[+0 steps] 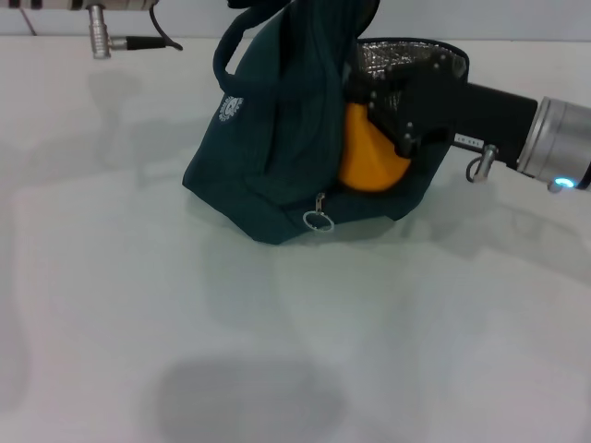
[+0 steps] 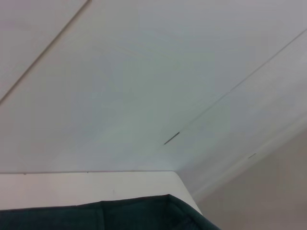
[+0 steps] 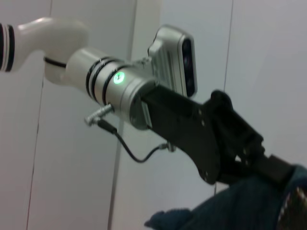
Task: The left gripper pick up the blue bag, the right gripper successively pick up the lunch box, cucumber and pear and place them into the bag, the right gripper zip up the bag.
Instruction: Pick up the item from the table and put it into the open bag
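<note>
Right tool (image 1: 374, 120) clenched on pear (image 1: 369, 157) inside blue bag (image 1: 277, 175) mouth; left tool (image 3: 249, 158) gripping bag top.

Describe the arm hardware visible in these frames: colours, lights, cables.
Right arm: black angular end effector on a black forearm, then a silver wrist ring with a blue light. Left arm, seen from the right wrist camera: white link with black bands, silver wrist with a green light, grey camera module, thin black cable, black end effector.

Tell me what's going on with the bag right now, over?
Right gripper at blue bag mouth with pear. Left gripper holding bag up by its top. Nothing blocking.
</note>
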Motion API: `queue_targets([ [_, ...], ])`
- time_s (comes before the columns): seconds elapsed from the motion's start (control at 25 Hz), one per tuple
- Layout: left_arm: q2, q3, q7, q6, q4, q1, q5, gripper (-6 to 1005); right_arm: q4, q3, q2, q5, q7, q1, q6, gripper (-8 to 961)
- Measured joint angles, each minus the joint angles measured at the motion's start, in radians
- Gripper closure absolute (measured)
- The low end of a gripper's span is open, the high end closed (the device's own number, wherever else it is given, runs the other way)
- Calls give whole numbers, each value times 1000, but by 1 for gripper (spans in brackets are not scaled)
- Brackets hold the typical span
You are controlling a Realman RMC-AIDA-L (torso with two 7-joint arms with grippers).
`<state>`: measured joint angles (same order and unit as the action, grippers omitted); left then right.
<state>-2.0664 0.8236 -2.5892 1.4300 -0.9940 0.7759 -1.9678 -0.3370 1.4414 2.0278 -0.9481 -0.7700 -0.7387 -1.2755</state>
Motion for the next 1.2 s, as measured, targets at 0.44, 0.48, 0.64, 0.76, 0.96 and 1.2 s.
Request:
queue_targets([
  [0.44,-6,-1,-6,32,0,-1,0,927,-54,5,0,86,31,9,-38,893],
  [0.48,-6,-1,-6,32,0,-1,0,927,-51,9,0,87,38,9,-36,893],
  [0.64,-8,0,-6,39,0,-1,19,927,-39,43,0,88,68,9,-13,892],
  [0.76,-8,0,-8,40,0,-1,21,927,-36,79,0,89,69,10,13,891],
  [0.96,-8,0,-8,42,1,-1,22,927,-38,125,0,95,69,10,53,890],
  [1.2,-9,0,-8,47,2,-1,24,927,-48,128,0,99,80,10,69,888],
])
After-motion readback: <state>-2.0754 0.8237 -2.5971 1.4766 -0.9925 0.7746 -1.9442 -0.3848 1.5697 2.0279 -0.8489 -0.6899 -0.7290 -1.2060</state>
